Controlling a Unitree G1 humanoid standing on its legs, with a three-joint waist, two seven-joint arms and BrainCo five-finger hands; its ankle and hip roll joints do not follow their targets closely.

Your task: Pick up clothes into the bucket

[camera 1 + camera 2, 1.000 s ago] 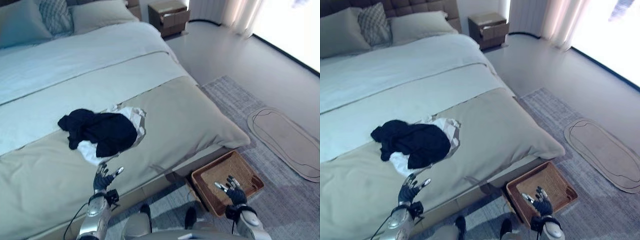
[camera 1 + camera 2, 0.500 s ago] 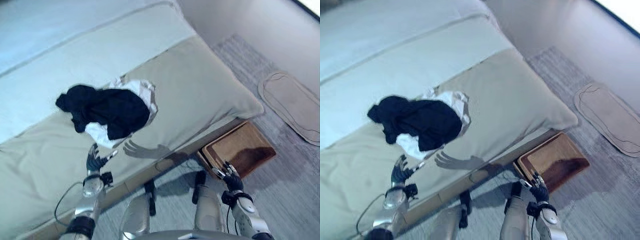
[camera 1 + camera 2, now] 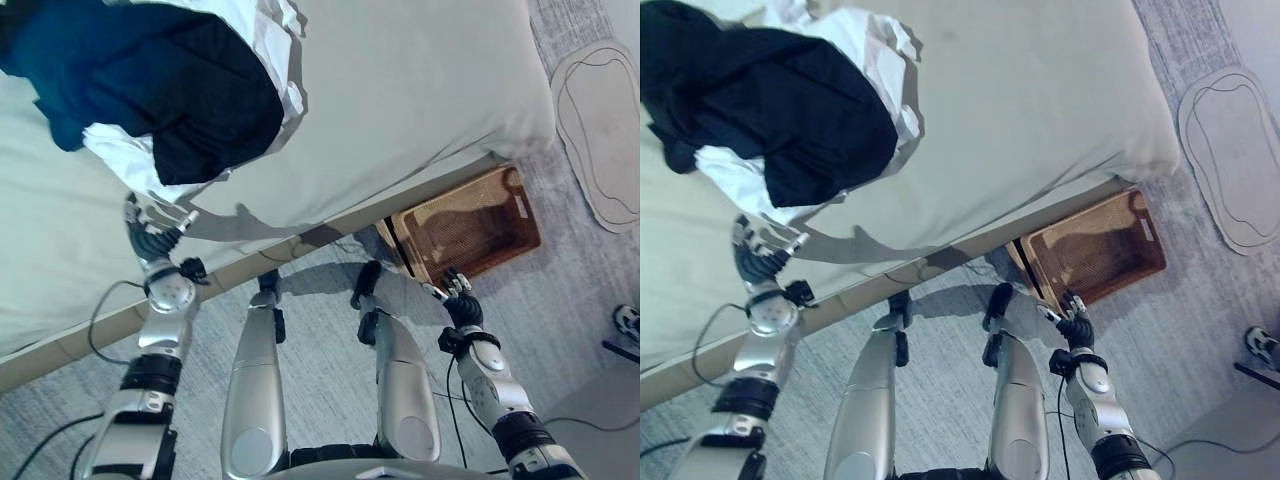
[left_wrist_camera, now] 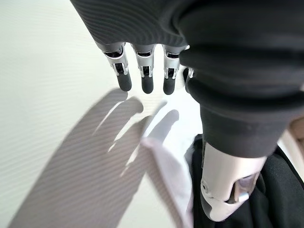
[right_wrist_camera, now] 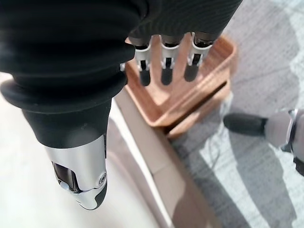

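Note:
A black garment (image 3: 150, 100) lies on top of a white one (image 3: 120, 165) near the edge of the beige bed cover (image 3: 400, 90). My left hand (image 3: 150, 235) hovers over the bed's edge just short of the white cloth (image 4: 166, 161), open, with straight fingers (image 4: 145, 76) and nothing in it. A brown woven basket (image 3: 470, 225) stands empty on the floor against the bed's side. My right hand (image 3: 455, 300) hangs by the basket's near rim (image 5: 209, 80), open and empty, fingers (image 5: 164, 66) pointing into it.
The bed's wooden base (image 3: 250, 265) runs between the two hands. A grey rug (image 3: 330, 320) covers the floor under the basket, with an oval mat (image 3: 600, 130) beyond it. A shoe (image 3: 628, 322) shows at the far right.
The camera has tilted down, so the whole scene has shifted up. My left hand has come closer to the white cloth; my right hand stays by the basket.

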